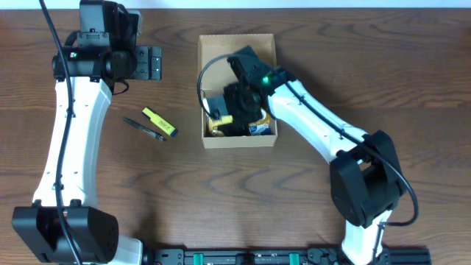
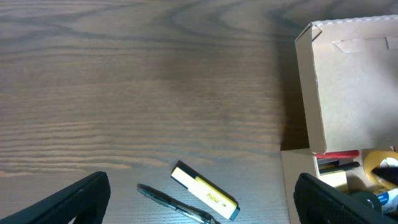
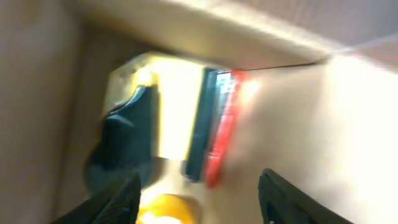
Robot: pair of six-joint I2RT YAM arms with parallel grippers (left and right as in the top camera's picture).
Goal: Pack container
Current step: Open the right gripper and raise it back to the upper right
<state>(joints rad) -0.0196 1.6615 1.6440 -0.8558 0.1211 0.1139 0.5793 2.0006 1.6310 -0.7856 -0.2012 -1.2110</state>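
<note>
Overhead view shows you the small tan cardboard box [image 1: 239, 141], flap lid open, on the brown wooden bench [image 1: 331, 59]. Above the box is your right hand [image 1: 239, 114], with its fingers parted and gripping nothing. Your left hand [image 1: 151, 62] sits left of the box, spread wide and empty. A yellow highlighter [image 1: 160, 122] and a black pen [image 1: 143, 129] lie near it, toward the arm bases.

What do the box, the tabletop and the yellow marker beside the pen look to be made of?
The container: plain tan cardboard, matte, with a folded flap and raw cut edges. The table: wood or wood-look laminate, dark brown with a low sheen; whether the grain is real cannot be told. The yellow marker: probably plastic, smooth, slightly glossy, with printed lettering.
</note>
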